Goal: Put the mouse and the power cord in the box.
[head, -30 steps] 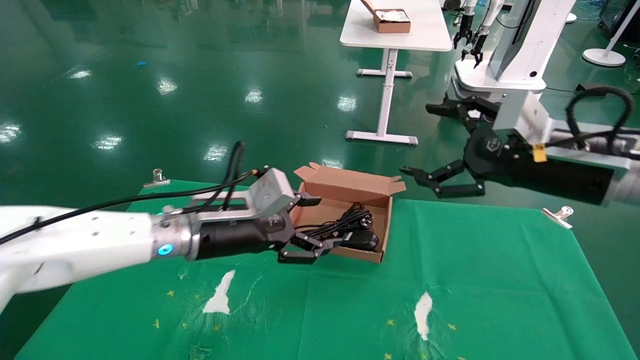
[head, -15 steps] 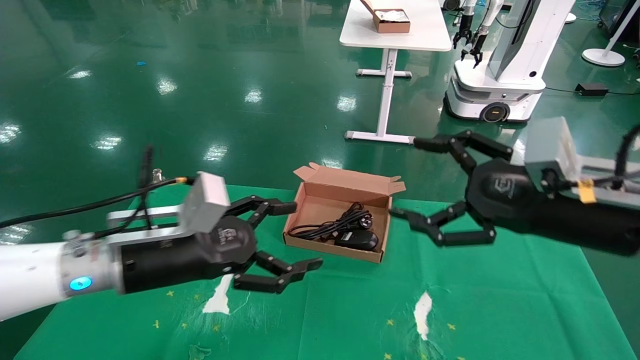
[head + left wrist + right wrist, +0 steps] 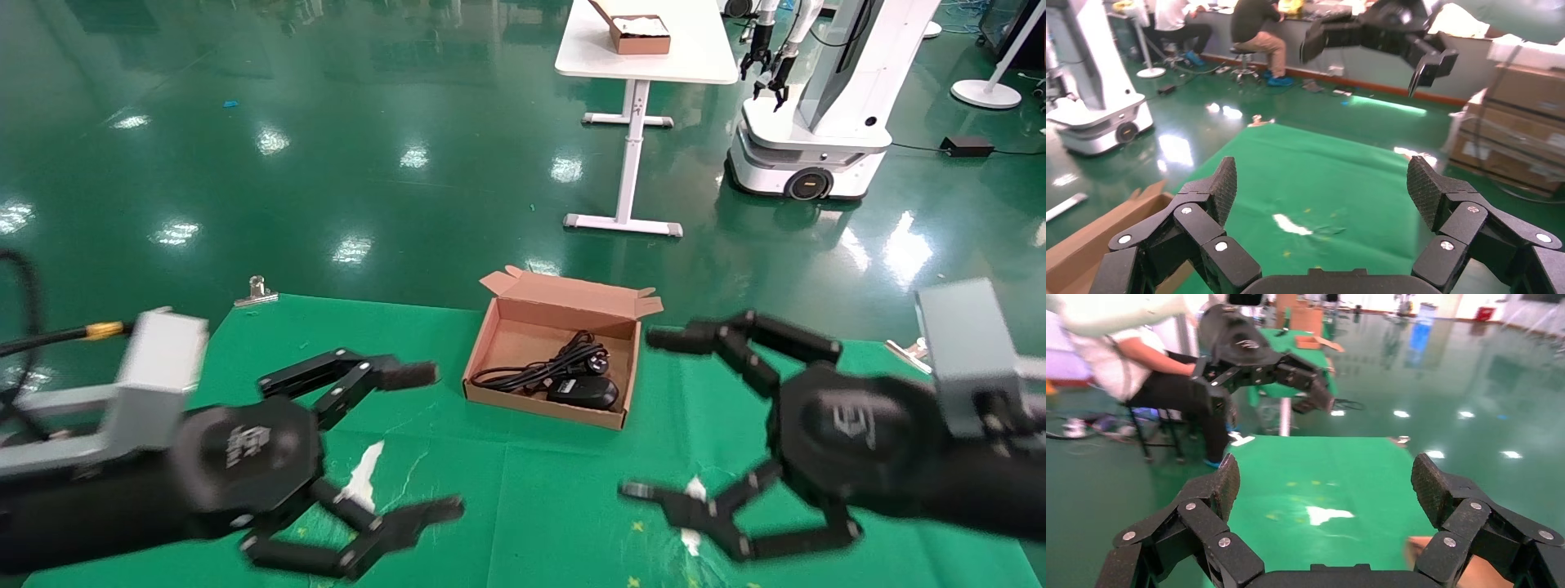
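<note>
The brown cardboard box (image 3: 540, 406) stands open at the middle back of the green cloth, its flap lid raised. Inside it lie the looped black power cord (image 3: 564, 359) and the glossy black mouse (image 3: 583, 393), the mouse at the front right of the floor. My left gripper (image 3: 425, 443) hovers open and empty to the near left of the box. To the box's near right my right gripper (image 3: 651, 413) is also open and empty. Each wrist view shows wide-spread fingers over bare cloth: left gripper (image 3: 1322, 184), right gripper (image 3: 1324, 478). A box corner (image 3: 1083, 245) shows beside the left fingers.
The green cloth (image 3: 817, 392) has white torn patches (image 3: 359, 482) (image 3: 693, 498) near the front. Metal clips (image 3: 257, 290) (image 3: 915, 351) hold its back corners. Beyond stand a white table (image 3: 645, 49) with a small brown box and another robot (image 3: 817, 122).
My left gripper pulled back out of the box toward the near left, and its fingers spread. My right gripper moved toward the near right. Mouse and cord stayed in the box.
</note>
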Controlling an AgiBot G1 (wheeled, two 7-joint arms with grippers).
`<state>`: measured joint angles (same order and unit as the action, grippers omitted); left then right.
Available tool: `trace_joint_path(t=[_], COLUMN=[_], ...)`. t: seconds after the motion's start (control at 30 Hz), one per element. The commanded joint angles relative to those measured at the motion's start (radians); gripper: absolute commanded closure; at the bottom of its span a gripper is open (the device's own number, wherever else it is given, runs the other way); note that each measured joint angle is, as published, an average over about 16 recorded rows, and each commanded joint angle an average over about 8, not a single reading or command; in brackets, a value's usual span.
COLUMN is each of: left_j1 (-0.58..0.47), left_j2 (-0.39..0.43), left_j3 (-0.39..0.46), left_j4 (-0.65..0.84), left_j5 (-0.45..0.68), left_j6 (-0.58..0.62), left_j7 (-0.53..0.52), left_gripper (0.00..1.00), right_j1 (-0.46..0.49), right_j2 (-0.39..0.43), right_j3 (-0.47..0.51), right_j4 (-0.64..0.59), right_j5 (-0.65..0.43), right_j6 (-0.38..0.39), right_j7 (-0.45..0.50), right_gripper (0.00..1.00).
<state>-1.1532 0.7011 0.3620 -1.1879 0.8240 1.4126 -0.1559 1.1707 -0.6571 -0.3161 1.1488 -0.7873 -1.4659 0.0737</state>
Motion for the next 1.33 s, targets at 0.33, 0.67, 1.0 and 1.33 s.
trace_joint_path(t=[0.33, 0.67, 1.0, 1.33], left_j1=[0.095, 0.092, 0.084, 0.081], left_j2=[-0.108, -0.104, -0.095, -0.092], left_j3=[-0.099, -0.096, -0.088, -0.085], left_j4=[-0.116, -0.111, -0.102, -0.098], left_j5=[-0.113, -0.11, -0.1, -0.096], left_j6=[0.1, 0.096, 0.088, 0.085], left_j7=[-0.037, -0.035, -0.033, -0.033], left_gripper=[0.0, 0.0, 0.0, 0.0], right_j1=[-0.118, -0.113, -0.103, -0.1], right_j2=[0.054, 0.052, 0.049, 0.047], right_j3=[0.042, 0.042, 0.039, 0.038], right_j4=[0.167, 0.159, 0.145, 0.14], right_j5=[0.068, 0.067, 0.061, 0.059], right_j6=[-0.034, -0.033, -0.031, -0.031], right_j7=[0.13, 0.124, 0.118, 0.116], right_gripper=[0.0, 0.0, 0.0, 0.0])
